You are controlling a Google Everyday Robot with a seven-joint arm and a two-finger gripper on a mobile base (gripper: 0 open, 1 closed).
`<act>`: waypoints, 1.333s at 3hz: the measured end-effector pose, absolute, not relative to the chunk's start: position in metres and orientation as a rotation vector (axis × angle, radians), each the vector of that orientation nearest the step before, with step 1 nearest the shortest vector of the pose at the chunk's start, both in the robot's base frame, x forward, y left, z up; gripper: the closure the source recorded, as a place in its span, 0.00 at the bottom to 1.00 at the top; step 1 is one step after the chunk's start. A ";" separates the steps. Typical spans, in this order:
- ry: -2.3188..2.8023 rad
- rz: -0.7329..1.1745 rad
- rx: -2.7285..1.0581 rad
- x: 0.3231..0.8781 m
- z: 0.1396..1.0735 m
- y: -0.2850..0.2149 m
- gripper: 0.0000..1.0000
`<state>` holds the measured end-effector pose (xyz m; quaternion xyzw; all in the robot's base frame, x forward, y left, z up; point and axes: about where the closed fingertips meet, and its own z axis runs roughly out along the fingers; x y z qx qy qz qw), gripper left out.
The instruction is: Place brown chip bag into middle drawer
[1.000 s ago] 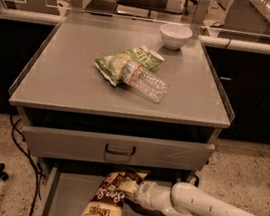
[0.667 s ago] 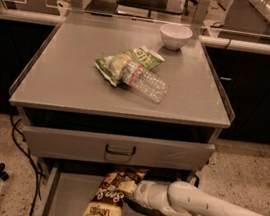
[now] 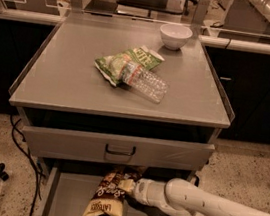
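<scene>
Gripper (image 3: 130, 184) sits low inside the middle drawer (image 3: 67, 197), its tip against the brown chip bag (image 3: 108, 195). We cannot tell whether it is clamped or released. The bag lies on the drawer floor just ahead of the gripper. Risks: if the gripper is clamped when it retreats, the bag drags back out. The arm could also strike the closed drawer front (image 3: 168, 153) above it.

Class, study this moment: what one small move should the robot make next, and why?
Probably release the brown chip bag and draw the gripper back out. The bag already lies on the floor of the open middle drawer, with the gripper inside that drawer at the bag's top end, so the placing looks done.
</scene>
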<state>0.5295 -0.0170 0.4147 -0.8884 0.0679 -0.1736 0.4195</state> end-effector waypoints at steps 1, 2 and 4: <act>0.122 -0.465 -2.243 0.534 0.411 -0.017 1.00; 0.103 -0.473 -2.261 0.536 0.409 -0.017 1.00; 0.101 -0.473 -2.263 0.537 0.408 -0.017 0.59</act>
